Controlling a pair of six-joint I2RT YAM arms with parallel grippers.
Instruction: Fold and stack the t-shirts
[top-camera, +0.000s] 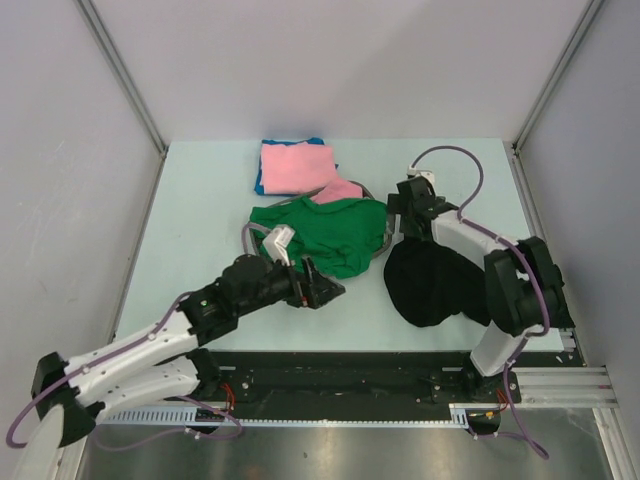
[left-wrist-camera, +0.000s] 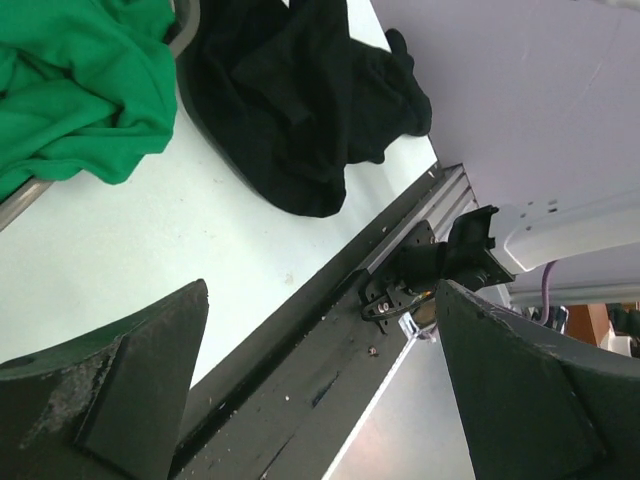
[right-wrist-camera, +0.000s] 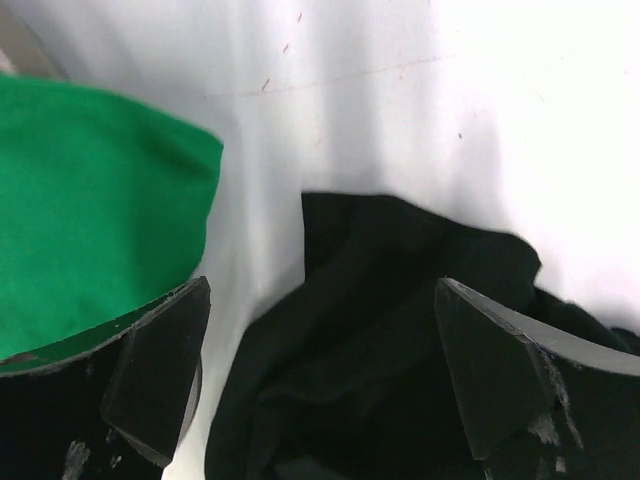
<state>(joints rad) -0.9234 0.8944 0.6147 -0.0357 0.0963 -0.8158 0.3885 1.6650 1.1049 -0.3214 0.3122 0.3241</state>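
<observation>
Both hands stand released and empty: the left hand (top-camera: 322, 291) is high over the worktop (top-camera: 200, 220) by the crumpled green t-shirt (top-camera: 325, 232), the right hand (right-wrist-camera: 320, 345) is above the bunched black t-shirt (top-camera: 432, 287) beside it, and the folded pink t-shirt (top-camera: 297, 167) lies on the blue t-shirt (top-camera: 261, 184) farther back.

Left arm (top-camera: 130, 358): white links, black joint housings. Right arm (top-camera: 462, 237): same build, white links between bulky black joints. Purple cable (top-camera: 455, 148) runs along each arm in loose loops. Left gripper (left-wrist-camera: 320, 380) and right gripper (right-wrist-camera: 320, 370): dark wedge-shaped fingers (left-wrist-camera: 130, 390), flat inner faces, edges scuffed pale grey.
</observation>
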